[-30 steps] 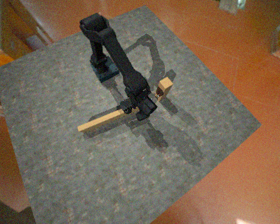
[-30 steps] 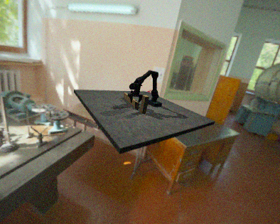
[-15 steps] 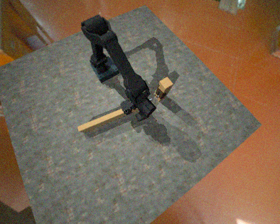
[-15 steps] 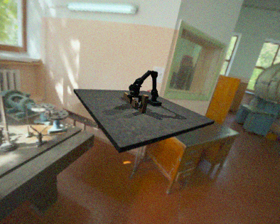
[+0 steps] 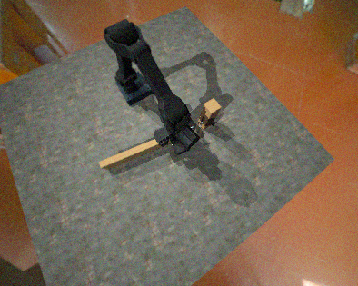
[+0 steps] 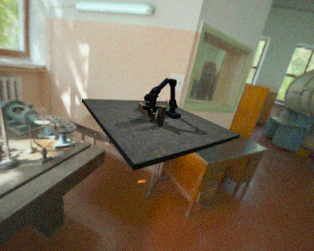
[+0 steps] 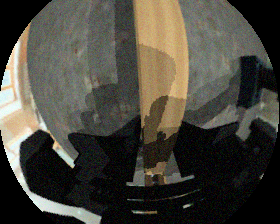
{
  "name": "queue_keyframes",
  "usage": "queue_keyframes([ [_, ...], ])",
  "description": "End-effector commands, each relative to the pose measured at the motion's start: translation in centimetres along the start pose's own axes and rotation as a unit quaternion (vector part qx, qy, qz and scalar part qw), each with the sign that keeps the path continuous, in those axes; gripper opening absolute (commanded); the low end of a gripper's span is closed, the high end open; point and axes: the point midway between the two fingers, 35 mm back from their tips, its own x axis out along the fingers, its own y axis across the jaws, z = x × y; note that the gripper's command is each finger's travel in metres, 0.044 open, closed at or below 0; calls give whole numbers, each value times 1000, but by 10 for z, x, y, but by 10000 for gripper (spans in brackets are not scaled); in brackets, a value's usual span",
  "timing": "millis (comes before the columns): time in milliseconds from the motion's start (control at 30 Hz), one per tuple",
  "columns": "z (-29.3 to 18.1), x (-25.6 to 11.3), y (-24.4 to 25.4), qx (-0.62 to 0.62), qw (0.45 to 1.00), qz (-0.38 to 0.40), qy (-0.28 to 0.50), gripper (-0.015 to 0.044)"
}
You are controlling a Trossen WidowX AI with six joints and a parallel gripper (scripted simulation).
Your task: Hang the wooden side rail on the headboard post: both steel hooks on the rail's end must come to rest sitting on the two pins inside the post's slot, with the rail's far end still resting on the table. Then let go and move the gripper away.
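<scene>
The wooden side rail (image 5: 129,154) (image 7: 162,30) lies long and low over the grey table top (image 5: 102,217), its far end at the table surface on the left in the top view. My gripper (image 5: 164,140) (image 7: 151,117) is shut on the rail near its post-side end, with a finger against each side face in the wrist view. The headboard post (image 5: 212,105) (image 6: 161,115) stands upright just beyond the gripper. Small metallic bits show between gripper and post, too small to tell hooks from pins. Whether the hooks touch the pins cannot be seen.
The arm's base (image 5: 133,90) (image 6: 173,114) stands on the table behind the rail and post. The arm reaches over from it, and its dark shadows fall around the post and gripper. The table's edges are well away from the rail.
</scene>
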Motion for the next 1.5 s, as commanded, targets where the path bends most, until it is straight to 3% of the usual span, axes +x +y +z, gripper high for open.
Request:
queue_keyframes([
  [0,1,2,-1,3,1000,-2,-3,105],
  [67,1,2,-1,3,1000,-2,-3,92],
  [200,1,2,-1,3,1000,-2,-3,0],
  [1467,-1,-1,14,-84,996,-2,-2,0],
])
